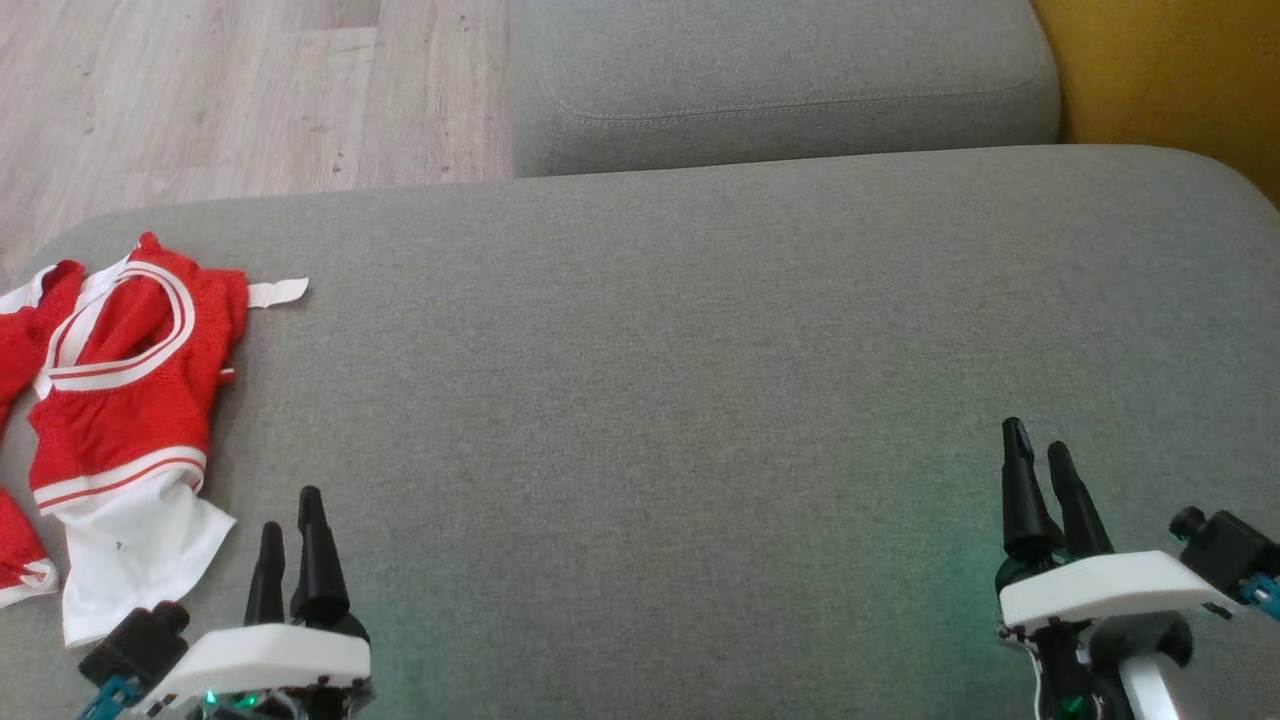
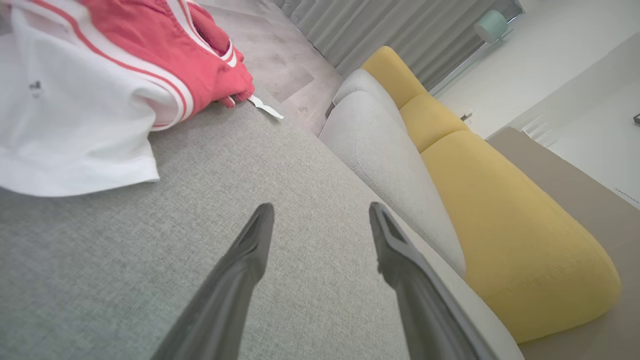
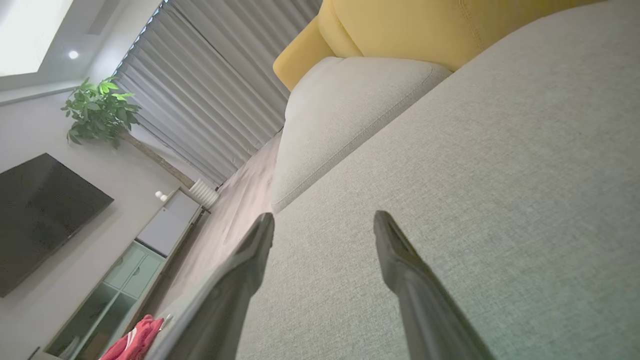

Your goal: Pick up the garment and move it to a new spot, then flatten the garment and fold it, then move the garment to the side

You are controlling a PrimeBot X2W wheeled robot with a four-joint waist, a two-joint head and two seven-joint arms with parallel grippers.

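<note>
Landmark for all positions: the grey seat cushion (image 1: 650, 400), a broad fabric surface that takes up most of the head view.

Garment (image 1: 120, 400): we find it on the left end of the grey seat cushion, crumpled and unfolded. It is red mesh with white bands of trim, and a plain white part lies towards the cushion's near edge. A short white strip (image 1: 278, 292) sticks out from the garment's right side and lies flat on the cushion. The garment's left part runs out of the head view, so we cannot tell whether it hangs over the cushion's left edge.

Left gripper (image 1: 290, 512): we see it over the near edge of the grey seat cushion, towards the left end, just beside the garment's white part but apart from it. In the left wrist view the two dark fingers stand spread, with bare cushion fabric between them and nothing held.

Right gripper (image 1: 1035, 437): it is over the near edge of the grey seat cushion, towards the right end and well apart from the garment. The right wrist view shows its fingers spread too, with bare fabric between them.

Surroundings: a second grey cushion (image 1: 780, 80) sits beyond the far edge of the grey seat cushion. A yellow cushion (image 1: 1160, 70) lies beyond the far right corner, and a pale wooden floor (image 1: 200, 90) beyond the far left corner.
</note>
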